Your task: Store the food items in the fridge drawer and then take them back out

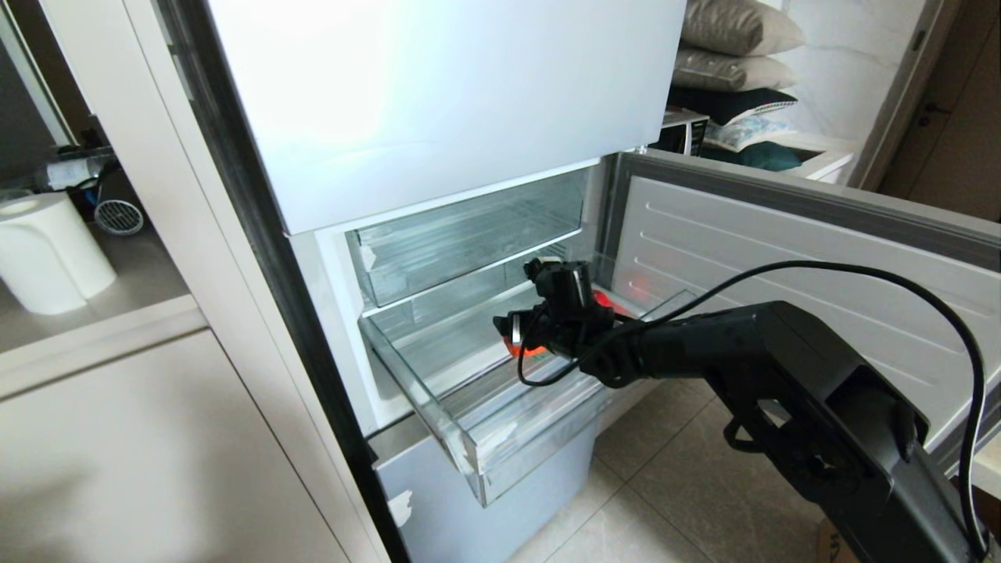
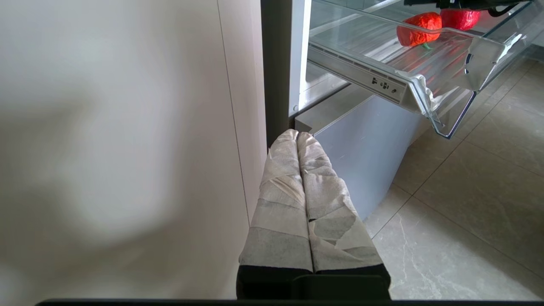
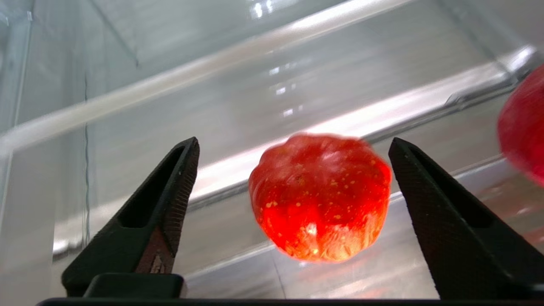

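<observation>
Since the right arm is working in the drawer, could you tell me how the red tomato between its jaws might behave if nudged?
The red tomato is round and glossy, so it may roll on the fridge drawer and could slip in a light grip. The right gripper has its jaws open, clear of it, so nothing steadies it. Its skin probably bruises under hard squeezing.

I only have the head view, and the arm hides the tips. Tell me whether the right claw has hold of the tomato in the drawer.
Observer: No. The right claw is open, and the tomato sits between its fingers with a gap on each side.
Operator: Count what's in the drawer.
Observer: Two red pieces lie on the ribbed floor of the drawer: that tomato and a second red item close beside it.
Operator: Report the left claw; it's outside my picture.
Observer: The left claw is shut and empty, its fingers wrapped in tape. It is parked low by the fridge, below the drawer.
</observation>
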